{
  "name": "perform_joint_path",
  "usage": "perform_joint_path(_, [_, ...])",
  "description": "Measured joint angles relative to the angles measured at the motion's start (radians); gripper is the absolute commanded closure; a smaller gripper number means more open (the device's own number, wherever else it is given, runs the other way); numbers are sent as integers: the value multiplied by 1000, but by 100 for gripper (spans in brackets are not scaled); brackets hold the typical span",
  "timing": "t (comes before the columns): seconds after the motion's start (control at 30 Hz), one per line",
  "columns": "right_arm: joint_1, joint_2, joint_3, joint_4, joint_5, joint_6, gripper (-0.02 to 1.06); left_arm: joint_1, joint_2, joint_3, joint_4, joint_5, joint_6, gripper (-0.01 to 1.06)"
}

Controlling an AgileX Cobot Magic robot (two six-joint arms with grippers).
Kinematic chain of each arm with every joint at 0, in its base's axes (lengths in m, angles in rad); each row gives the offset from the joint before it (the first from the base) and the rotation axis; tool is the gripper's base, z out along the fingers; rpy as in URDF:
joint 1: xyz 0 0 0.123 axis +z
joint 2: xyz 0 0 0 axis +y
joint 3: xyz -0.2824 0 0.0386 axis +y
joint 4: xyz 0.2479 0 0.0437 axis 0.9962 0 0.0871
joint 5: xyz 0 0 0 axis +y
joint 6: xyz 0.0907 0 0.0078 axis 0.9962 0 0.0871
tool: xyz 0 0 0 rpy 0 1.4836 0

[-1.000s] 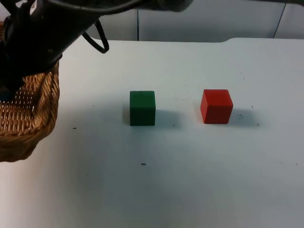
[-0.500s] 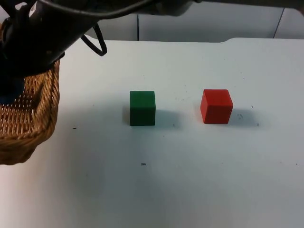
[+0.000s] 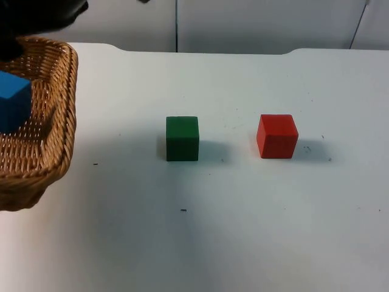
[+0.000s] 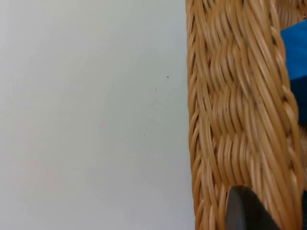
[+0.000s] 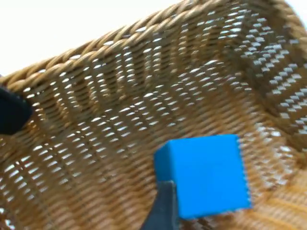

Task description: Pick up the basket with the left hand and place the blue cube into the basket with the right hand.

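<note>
A woven wicker basket (image 3: 51, 140) is held up above the nine o'clock edge of the white worktop (image 3: 243, 231), its long axis running near to far, open mouth facing up. The left gripper (image 4: 261, 211) is clamping on the basket's rim, one dark fingertip pressing the outer weave, apparently to hold the basket steady as a receptacle. Inside, a bright blue cube (image 3: 13, 101) is lying against the basket's floor, flat faces slightly turned off the basket's sides; being a cube, it has no long axis. The right gripper (image 5: 165, 211) is hovering just above the blue cube, one finger beside its face; whether the fingers are apart or together cannot be told. At the worktop's centre a dark green cube (image 3: 182, 138) is standing, and toward three o'clock a red cube (image 3: 277, 135), well apart. The placing step looks done.
</note>
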Motion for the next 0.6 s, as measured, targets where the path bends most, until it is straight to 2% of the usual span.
perform_joint_path(0.3, [-120, -115, 0, -13, 116, 19, 31, 0, 11, 0, -26, 2, 30, 105])
perform_joint_path(0.4, [-152, -157, 6, -15, 159, 17, 32, 0, 52, 0, -103, 11, 88, 105])
perform_joint_path(0.6, [-160, -257, 110, -15, 156, -21, 32, 0, 159, 0, -192, 12, 179, 105])
